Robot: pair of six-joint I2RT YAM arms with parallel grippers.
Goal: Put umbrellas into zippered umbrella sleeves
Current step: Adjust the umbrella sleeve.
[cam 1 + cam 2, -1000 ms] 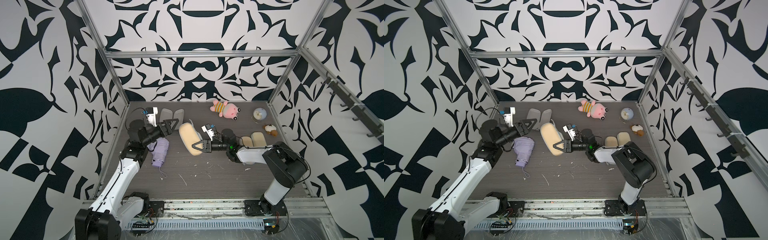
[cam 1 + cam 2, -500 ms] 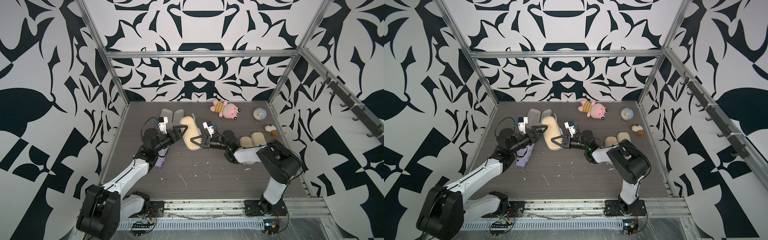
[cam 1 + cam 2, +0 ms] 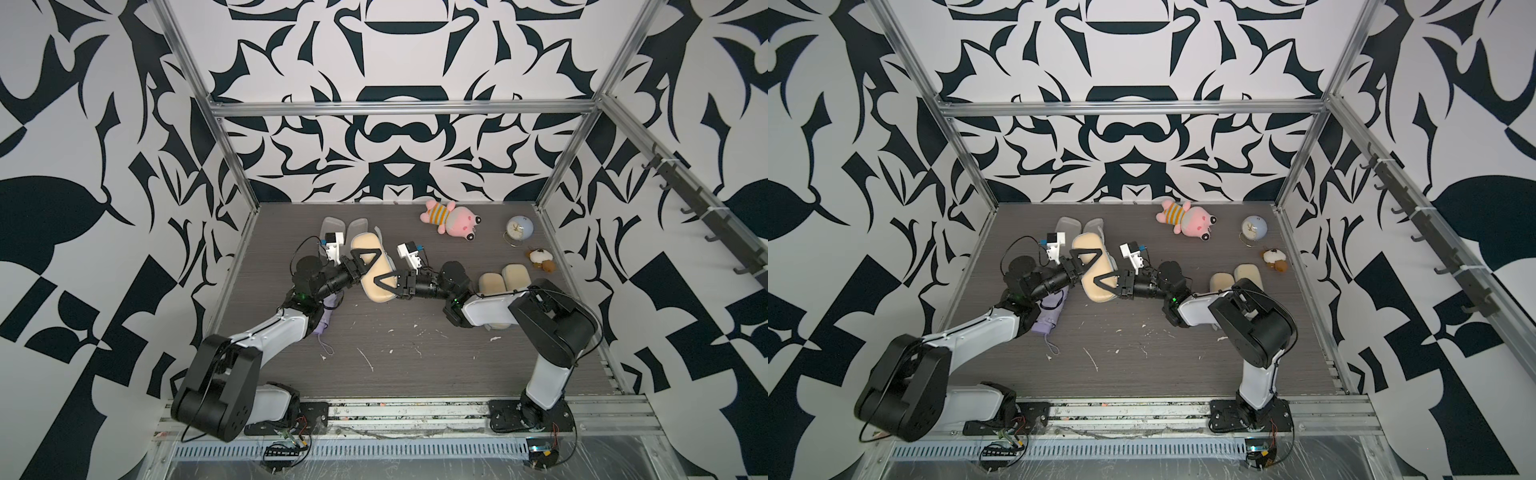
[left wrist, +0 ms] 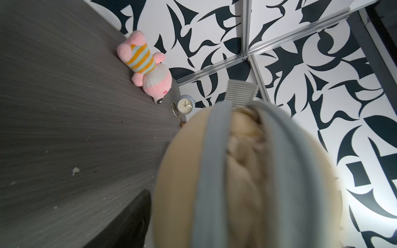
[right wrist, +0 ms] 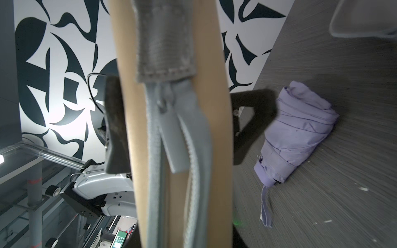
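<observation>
A beige sleeve [image 3: 374, 274] stands on edge between my two grippers, in both top views. The right gripper [image 3: 388, 282] is shut on its near end. The left gripper [image 3: 368, 259] has its fingers [image 5: 113, 126] against both sides of the far end. The zip is part open, with the pull [image 5: 171, 146] hanging, and a cream umbrella [image 4: 242, 154] shows inside the gap. The lavender umbrella [image 5: 300, 133] lies on the floor, partly under my left arm [image 3: 286, 328]. An open sleeve with pale lining [image 3: 332, 226] lies at the back.
Two shut beige sleeves [image 3: 503, 278] lie side by side beside my right arm. A pink plush toy [image 3: 451, 218], a small clock [image 3: 519, 228] and a little brown toy [image 3: 540, 259] sit at the back right. White scraps [image 3: 365, 357] dot the floor.
My left arm swung in from the back left to the beige sleeve and its jaws narrowed around the far end. The right gripper kept its hold and shifted the sleeve slightly.
</observation>
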